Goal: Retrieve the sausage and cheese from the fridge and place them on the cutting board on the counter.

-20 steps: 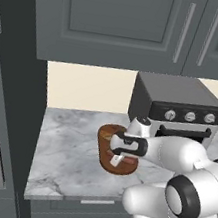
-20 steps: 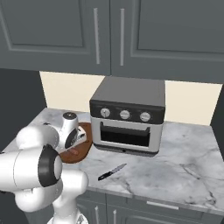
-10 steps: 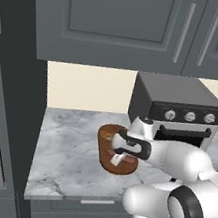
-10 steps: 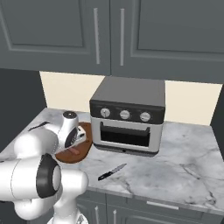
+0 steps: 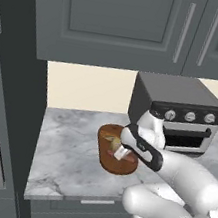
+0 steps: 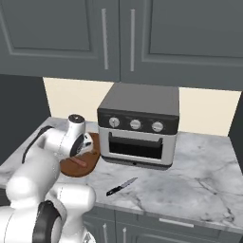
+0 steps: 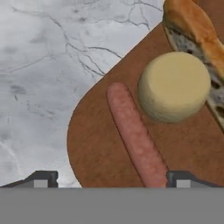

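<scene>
The dark reddish-brown cutting board [image 7: 100,144] lies on the marble counter [image 7: 39,65]. On it lies the pinkish sausage [image 7: 135,135], and the pale yellow cheese [image 7: 175,85] rests just beside it. My gripper [image 7: 111,180] hovers close over the board, open, its fingertips [image 7: 41,179] wide apart; the sausage's near end lies by the right tip, free of both. From the base views the hand [image 5: 136,141] hangs over the board [image 5: 116,165], with the sausage [image 6: 76,162] showing on the board [image 6: 83,168]. The grey fridge [image 5: 1,112] stands at the left.
A loaf of bread [image 7: 192,26] lies on the board's far end beside the cheese. A grey toaster oven [image 6: 137,126] stands right of the board. A black knife [image 6: 121,186] lies on the counter [image 6: 190,175] in front of it. Dark cabinets hang overhead.
The jaws have gone from shut to wide open, and the sausage now lies free on the board. The arm has clearly shifted.
</scene>
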